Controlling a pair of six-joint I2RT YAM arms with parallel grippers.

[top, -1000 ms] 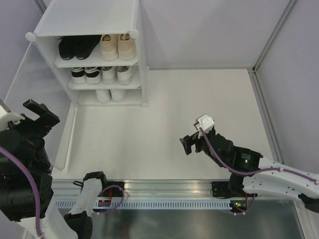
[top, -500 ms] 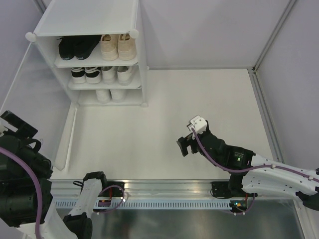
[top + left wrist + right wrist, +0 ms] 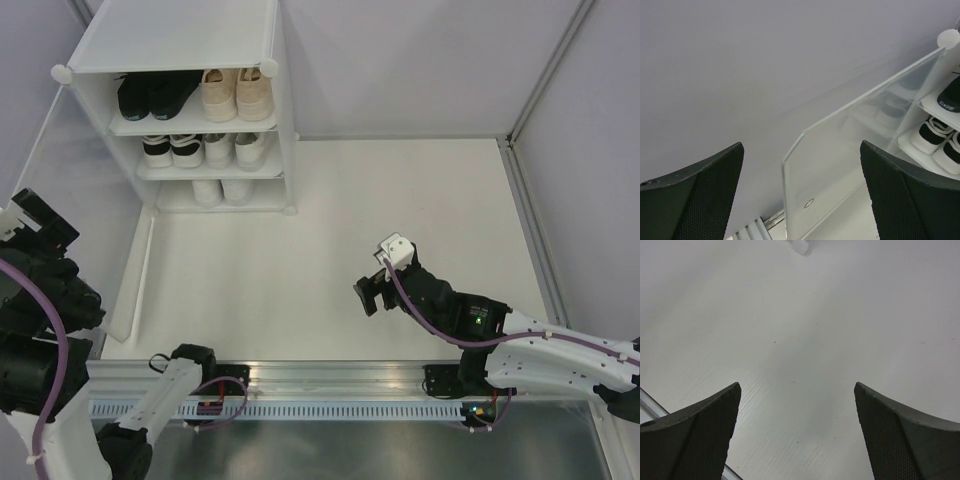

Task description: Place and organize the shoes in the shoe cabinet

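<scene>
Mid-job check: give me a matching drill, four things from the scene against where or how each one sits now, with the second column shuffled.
Column one
1. beige shoes
2. black shoes
3. black-and-white shoes
4. right tool

Column two
A. middle shelf, left side
B. open, above the table
C. top shelf, right side
D. top shelf, left side

Pairs: 1-C, 2-D, 3-A, 4-B.

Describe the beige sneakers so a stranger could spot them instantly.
Find the tall white shoe cabinet in the far left corner. Its top shelf holds two pairs. The beige sneakers are the right-hand pair, beside the all-black pair, and are the only tan shoes there.
</scene>
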